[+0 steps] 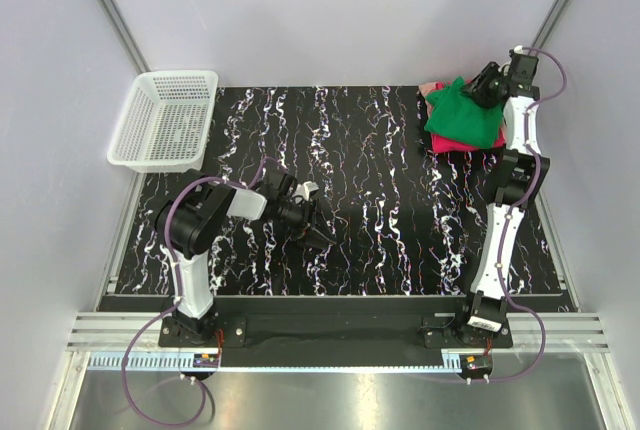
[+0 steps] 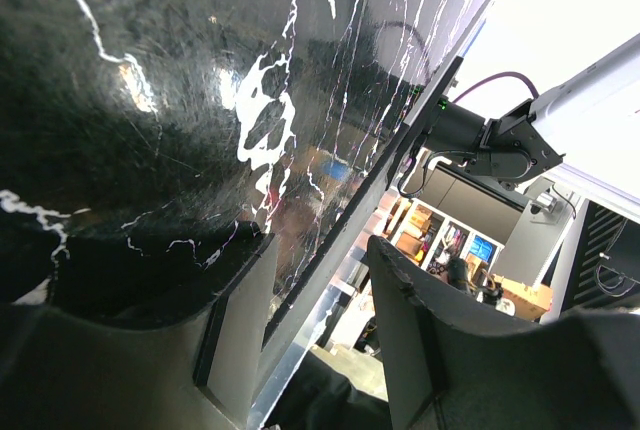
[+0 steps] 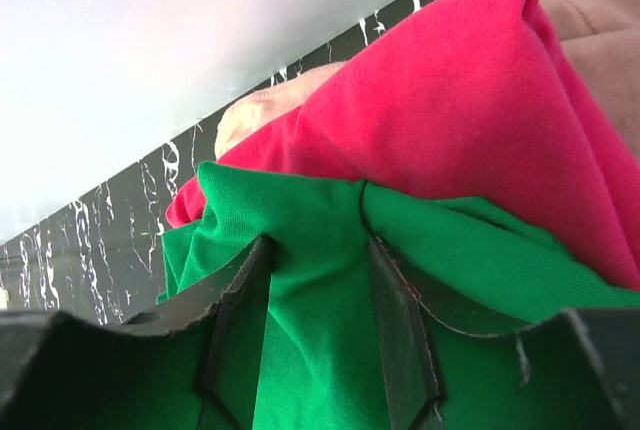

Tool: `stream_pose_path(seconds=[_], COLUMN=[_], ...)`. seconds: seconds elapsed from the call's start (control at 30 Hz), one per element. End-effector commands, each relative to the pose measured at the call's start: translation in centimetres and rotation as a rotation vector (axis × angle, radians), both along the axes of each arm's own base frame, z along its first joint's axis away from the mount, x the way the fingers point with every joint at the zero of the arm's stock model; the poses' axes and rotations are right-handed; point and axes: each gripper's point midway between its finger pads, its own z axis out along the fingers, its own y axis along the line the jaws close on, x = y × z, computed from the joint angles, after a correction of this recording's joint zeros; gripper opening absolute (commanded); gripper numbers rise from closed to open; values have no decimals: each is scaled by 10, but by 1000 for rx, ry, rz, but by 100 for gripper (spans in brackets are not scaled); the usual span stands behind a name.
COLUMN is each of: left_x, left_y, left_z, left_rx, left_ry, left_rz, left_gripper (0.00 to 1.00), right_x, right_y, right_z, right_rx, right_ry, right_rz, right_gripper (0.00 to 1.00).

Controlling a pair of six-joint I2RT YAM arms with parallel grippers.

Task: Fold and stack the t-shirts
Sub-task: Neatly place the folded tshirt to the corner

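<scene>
Its fingers parted, the right gripper point(image 3: 318, 250) pressed around a fold of the green t-shirt point(image 1: 460, 115), which lay atop the hot pink t-shirt point(image 1: 480, 143) at the upper right of the table point(image 1: 390, 190). The left gripper point(image 1: 318, 233), partly closed and empty, hung left of centre.

Top looks down; wrists close: right t-shirts point(image 1: 462, 118), left seemingly table point(image 2: 120, 150).

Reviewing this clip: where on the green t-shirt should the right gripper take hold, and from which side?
Pinch the raised crease at the far edge of the green t-shirt, coming down from its far-right side, where the right gripper has open fingers astride green cloth. The crease stands proud of the pink t-shirt beneath, so probably only green gets caught.
</scene>
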Motion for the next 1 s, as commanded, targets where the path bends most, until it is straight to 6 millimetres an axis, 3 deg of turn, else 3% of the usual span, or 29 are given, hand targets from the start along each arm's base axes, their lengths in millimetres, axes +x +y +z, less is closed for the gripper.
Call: stream_pose_path(seconds=[0.0, 0.1, 0.27, 0.4, 0.5, 0.7, 0.97], left_x=[-33, -32, -30, -27, -24, -28, -43], left_y=[40, 39, 35, 30, 27, 28, 38], left_z=[-71, -73, -74, -73, -72, -77, -86], left_rx=[316, 315, 305, 293, 286, 287, 309], left_ry=[110, 112, 112, 106, 101, 106, 129], left_rz=[33, 29, 28, 27, 26, 19, 15], left_gripper=[50, 50, 50, 50, 50, 50, 50], right_x=[3, -1, -15, -30, -42, -54, -46], right_y=[-26, -19, -13, 2, 13, 35, 39], right_z=[88, 117, 182, 206, 199, 151, 93], right_rx=[-82, -70, -83, -45, -9, 34, 79], right_ry=[-166, -212, -306, -322, -280, -168, -81], right_rz=[-58, -31, -28, 12, 39, 107, 130], right_gripper=[50, 50, 51, 51, 49, 46, 46])
